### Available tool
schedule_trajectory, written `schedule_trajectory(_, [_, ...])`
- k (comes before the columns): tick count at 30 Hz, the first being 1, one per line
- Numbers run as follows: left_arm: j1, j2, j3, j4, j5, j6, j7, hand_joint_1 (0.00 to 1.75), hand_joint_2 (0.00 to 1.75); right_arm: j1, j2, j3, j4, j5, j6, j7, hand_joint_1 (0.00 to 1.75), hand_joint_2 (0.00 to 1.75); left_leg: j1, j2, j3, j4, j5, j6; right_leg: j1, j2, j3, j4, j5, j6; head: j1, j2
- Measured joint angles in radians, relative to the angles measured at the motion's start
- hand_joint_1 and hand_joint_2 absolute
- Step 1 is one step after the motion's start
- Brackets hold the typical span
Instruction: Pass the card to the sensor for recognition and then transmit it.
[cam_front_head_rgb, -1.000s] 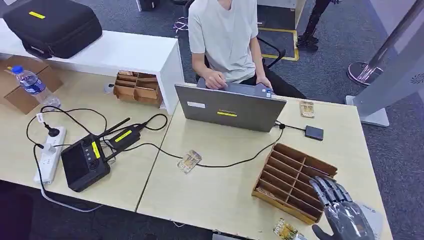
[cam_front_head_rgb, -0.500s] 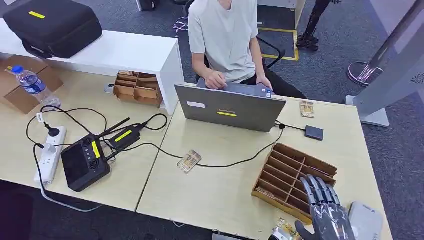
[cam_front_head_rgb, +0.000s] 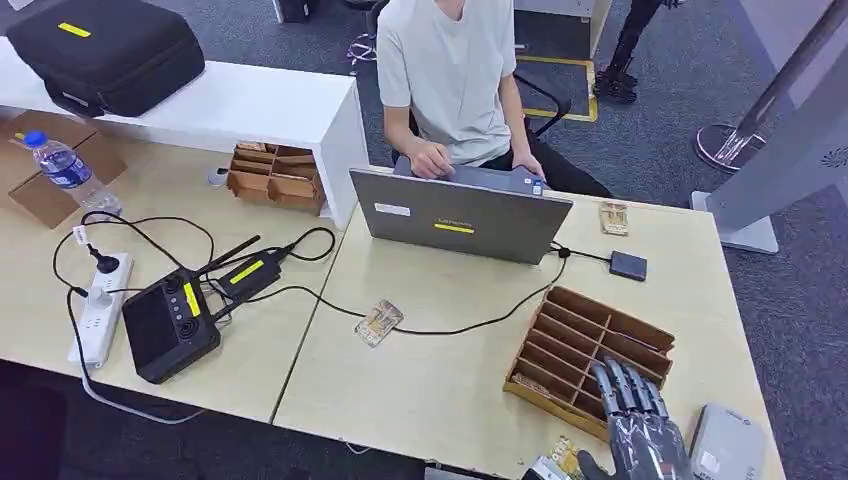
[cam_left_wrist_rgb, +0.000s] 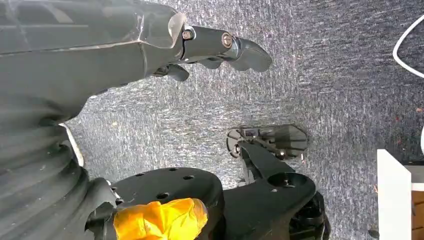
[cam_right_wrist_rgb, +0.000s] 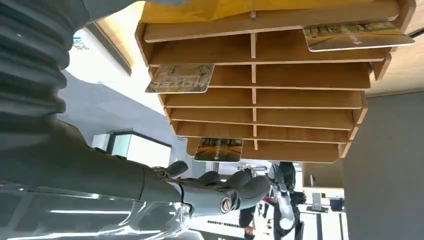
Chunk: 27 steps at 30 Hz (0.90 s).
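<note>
At table's near right edge, a card w/ yellowish print lies flat just beside right hand, whose fingers reach over the wooden rack, apparently empty-handed. Rack slots hold cards. Grey sensor nearby. Left hand hangs loosely curled, holding nothing.

Silver robot hand, dark fingers, grey ribbed wrist cover.
</note>
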Motion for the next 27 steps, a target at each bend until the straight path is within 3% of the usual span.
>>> schedule_trajectory(11, [0.0, 0.0, 0.002, 0.0, 0.002, 0.0, 0.0, 0.0, 1.75, -0.001, 0.0, -0.008, 0.018, -0.009, -0.002, 0.039, 0.0, 1.75, 0.0, 0.0, 0.0, 0.0, 0.0, 0.0, 0.0, 0.0, 0.0, 0.0, 0.0, 0.0, 0.0, 0.0])
schedule_trajectory(27, [0.0, 0.0, 0.003, 0.0, -0.005, 0.0, 0.0, 0.0, 1.75, -0.004, 0.022, -0.124, 0.092, -0.034, -0.001, 0.028, 0.0, 1.75, 0.0, 0.0, 0.0, 0.0, 0.0, 0.0, 0.0, 0.0, 0.0, 0.0, 0.0, 0.0, 0.0, 0.0])
